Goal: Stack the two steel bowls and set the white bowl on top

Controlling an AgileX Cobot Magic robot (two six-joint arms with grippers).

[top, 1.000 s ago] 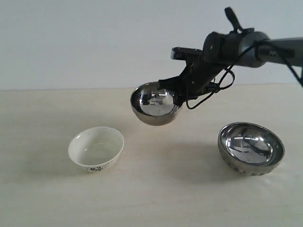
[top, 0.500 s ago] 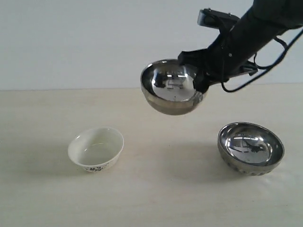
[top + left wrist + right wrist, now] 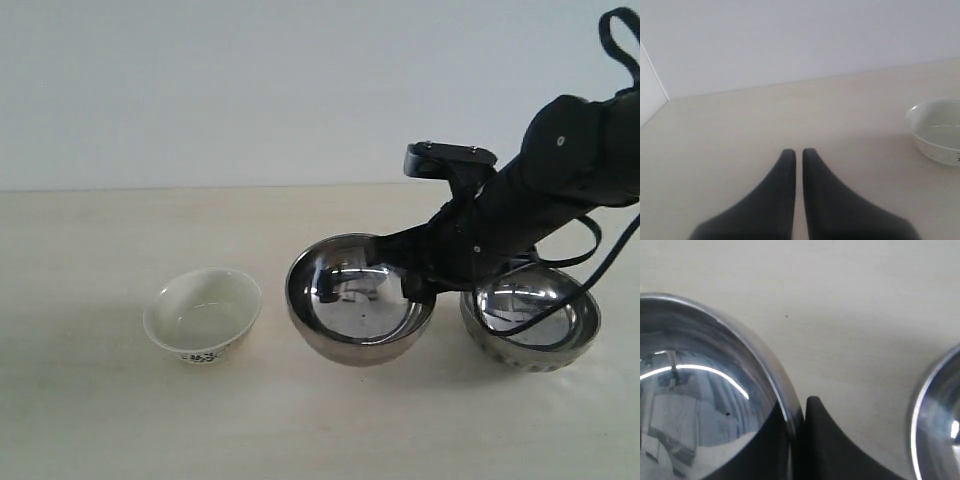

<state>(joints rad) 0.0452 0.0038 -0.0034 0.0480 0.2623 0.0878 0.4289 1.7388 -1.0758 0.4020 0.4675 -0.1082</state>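
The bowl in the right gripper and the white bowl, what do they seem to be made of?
The held bowl looks like polished steel: mirror-bright, reflecting the room. The white bowl is probably glazed ceramic, though the look leaves that open: glossy white, dark printed pattern near its base.

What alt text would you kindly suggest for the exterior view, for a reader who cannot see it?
The right gripper clamps the rim of the smooth steel bowl, above the pale table, between the white bowl and the textured steel bowl.
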